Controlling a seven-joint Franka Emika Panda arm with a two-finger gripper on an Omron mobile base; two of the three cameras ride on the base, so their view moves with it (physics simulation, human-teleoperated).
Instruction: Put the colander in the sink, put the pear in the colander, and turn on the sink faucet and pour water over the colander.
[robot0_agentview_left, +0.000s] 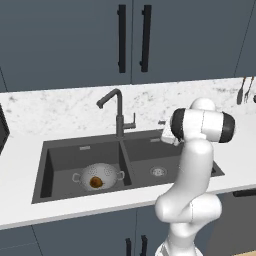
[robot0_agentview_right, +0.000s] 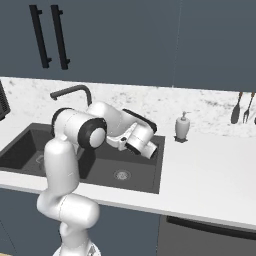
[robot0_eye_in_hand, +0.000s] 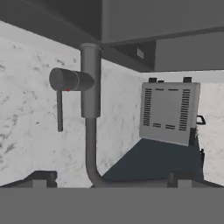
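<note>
We're looking down over the dark double-basin sink (robot0_agentview_left: 60, 165), and the colander (robot0_agentview_left: 98, 176) sits on the floor of the left basin, upright, its two loop handles out to either side. The pear (robot0_agentview_left: 96, 182) lies inside it, a small brown lump toward the near side of the bowl. The right basin holds just its round drain (robot0_agentview_left: 158, 171).

The sink faucet (robot0_agentview_left: 118, 112) rises from the far rim at the divider between the two basins, its angled spout reaching out to the left, its small side lever (robot0_agentview_left: 131, 123) sticking out to the right of the stem.

Our arm bends over the right basin, and the gripper (robot0_eye_in_hand: 112, 181) is up at the level of the tap, just right of it. In the hand view we see things upside down: the faucet's stem runs through the middle of the picture with the lever's knob and thin handle beside it, and our two dark fingertips (robot0_eye_in_hand: 40, 178) stand far apart at the bottom, one on each side of the pipe, nothing between them being squeezed. So the jaws are spread wide and holding nothing.

Off to the right on the marble counter (robot0_agentview_right: 210, 165) stands the white soap dispenser (robot0_agentview_right: 182, 127), and utensils (robot0_agentview_right: 241, 107) hang against the backsplash at the far right. Dark cabinet doors (robot0_agentview_left: 132, 35) with black bar handles run along the wall above.
</note>
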